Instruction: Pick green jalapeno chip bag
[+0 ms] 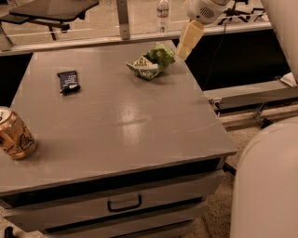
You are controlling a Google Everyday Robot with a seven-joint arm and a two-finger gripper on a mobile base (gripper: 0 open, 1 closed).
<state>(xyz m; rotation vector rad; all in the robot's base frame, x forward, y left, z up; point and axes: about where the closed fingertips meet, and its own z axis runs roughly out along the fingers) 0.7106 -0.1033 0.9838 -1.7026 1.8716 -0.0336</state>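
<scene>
The green jalapeno chip bag (151, 62) lies crumpled at the far right side of the gray tabletop (121, 125), and the gripper (184, 51) hangs in the air just beside it, not touching it, though I cannot tell if it is squeezed together or spread apart.

The table (121, 125) holds a dark packet (69, 81) far left and a can (14, 135) near left; a bottle (162, 9) stands behind, left of the gripper (184, 50).

Gripper (185, 46) just right of chip bag (151, 63), at table's (121, 130) far edge.
</scene>
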